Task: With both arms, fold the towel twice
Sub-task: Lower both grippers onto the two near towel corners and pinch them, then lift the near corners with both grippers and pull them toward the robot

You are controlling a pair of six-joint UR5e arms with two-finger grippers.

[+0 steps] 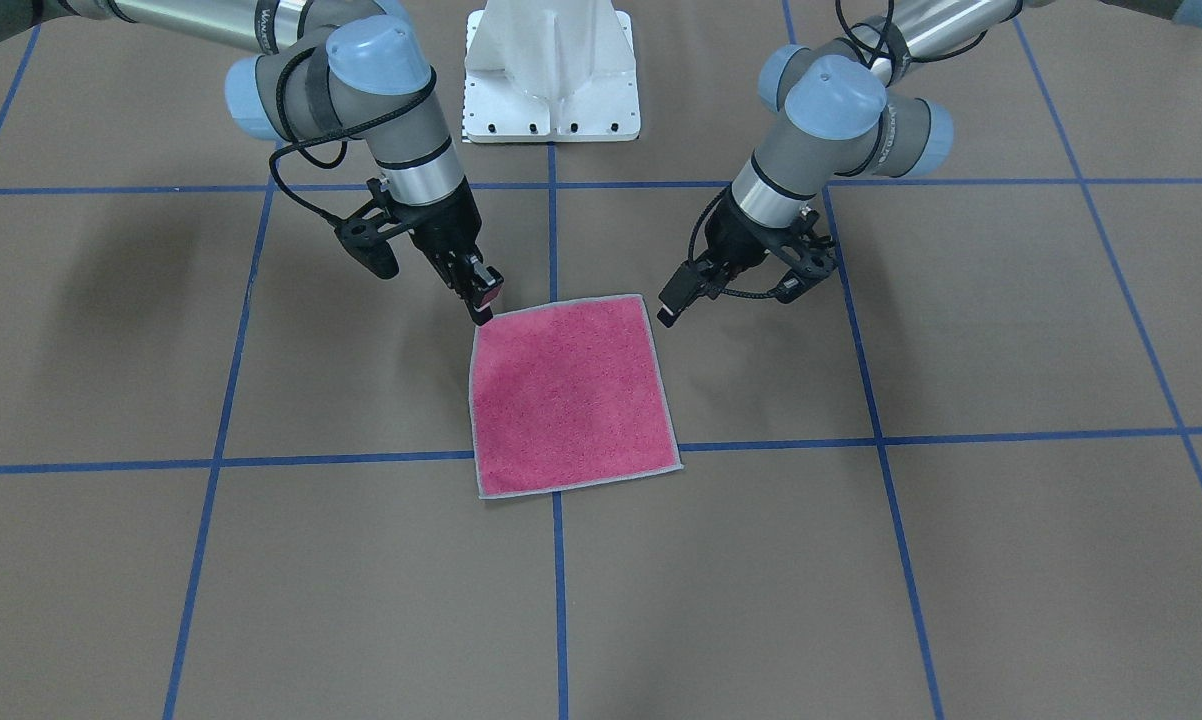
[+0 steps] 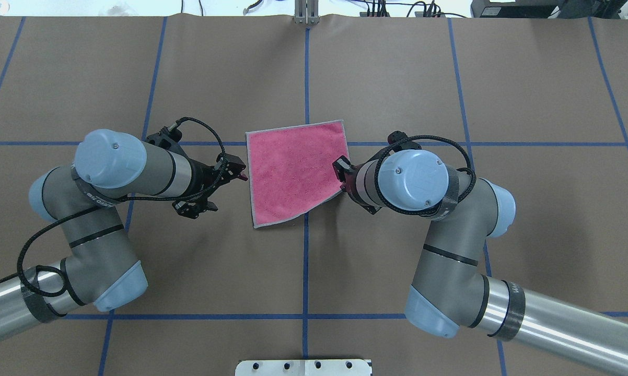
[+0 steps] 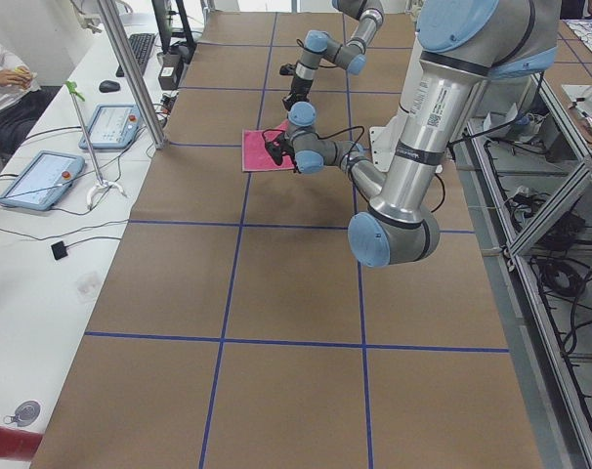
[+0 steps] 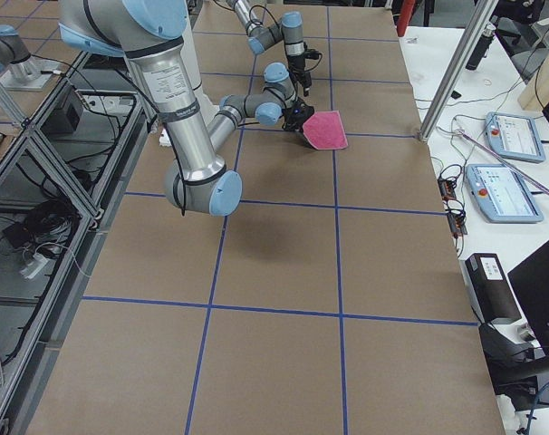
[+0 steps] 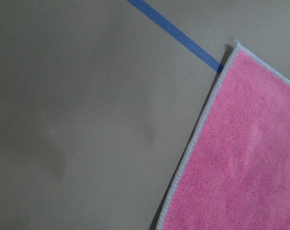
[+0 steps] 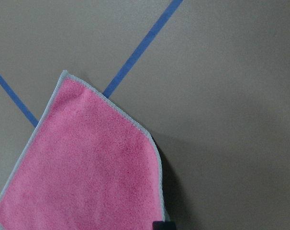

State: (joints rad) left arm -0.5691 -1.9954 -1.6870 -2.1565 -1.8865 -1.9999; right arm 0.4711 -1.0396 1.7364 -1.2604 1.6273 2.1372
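Brown paper gridded with blue tape lines [image 1: 961, 437] covers the surface [image 1: 961, 580], where the towel [image 1: 571, 395] lies spread open near the centre, pink-red face up and not yet folded. The right pincer [image 1: 482, 308] appears pinched onto the robot-side corner on its own side, which sits slightly raised, a shadow beneath it in the wrist view. The left pincer [image 1: 669, 305] hangs just beside the other robot-side corner, apart from the cloth; its fingers are spread wide. Both folds are still to be made, and the second grasp looks to be next.
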